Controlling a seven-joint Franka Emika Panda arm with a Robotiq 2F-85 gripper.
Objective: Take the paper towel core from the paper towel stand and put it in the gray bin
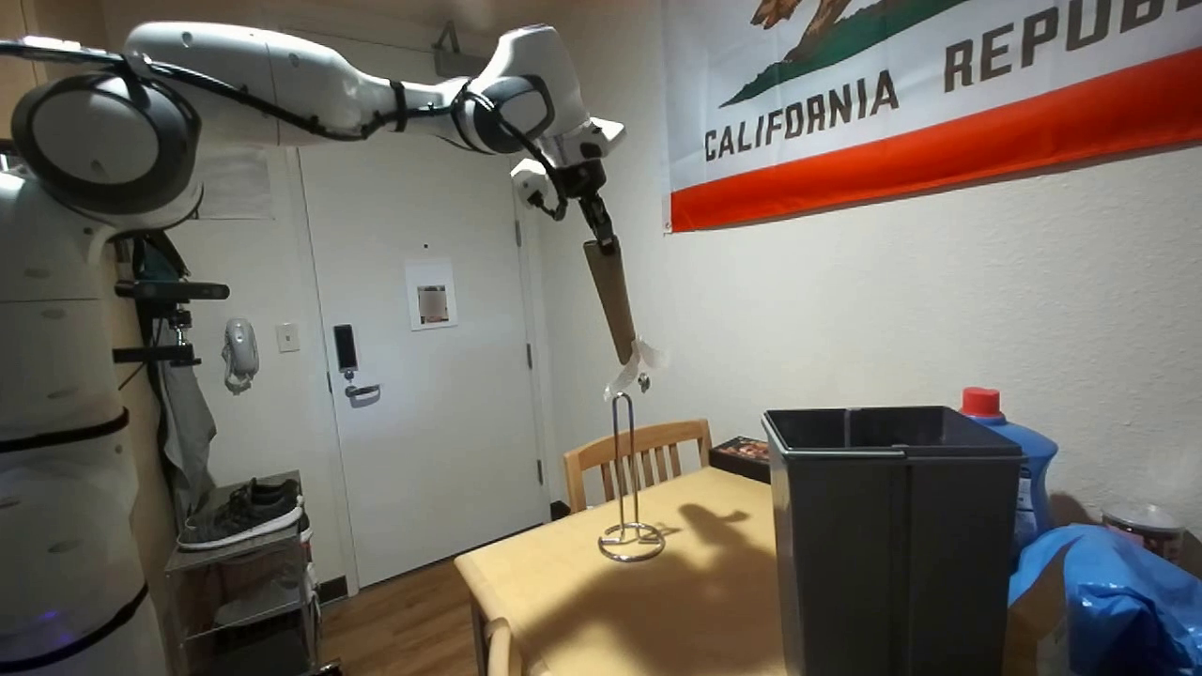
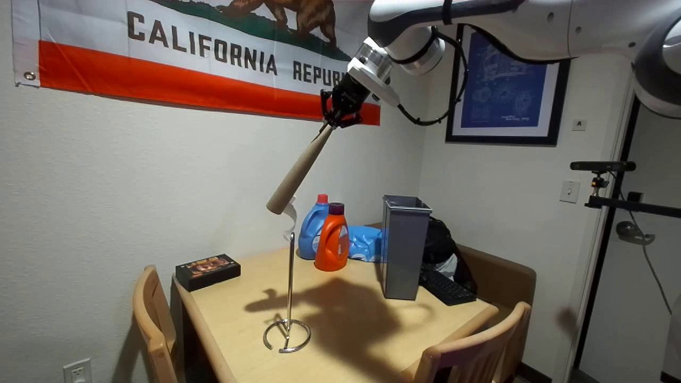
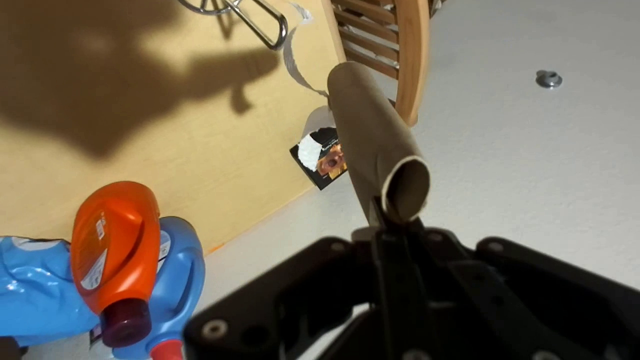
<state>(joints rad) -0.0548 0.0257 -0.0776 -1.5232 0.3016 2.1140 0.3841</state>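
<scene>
The gripper pinches the core at its upper end. In the wrist view the fingers press on the cardboard at the rim; whether one sits inside the core is too dark to tell. A hold so near the end probably leaves the rest of the length free, so that the lower end can enter the bin first. In both exterior views the core slants, roughly in line with the fingers that carry it. From its lower end trails a torn scrap, near the stand; whether these two touch cannot be told. The core itself hangs clear of the stand's top, so the lift appears complete, with the crossing to the bin next. The stand is upright, its ring base flat on the table, presumably to resist tipping. Well apart from it, the bin is upright on the same table, mouth upward, suited to a drop from above; its tall sides likely call for height, the loose scrap being most apt to catch. An orange bottle and a blue bottle are close together, apparently off the direct line from stand to bin.
</scene>
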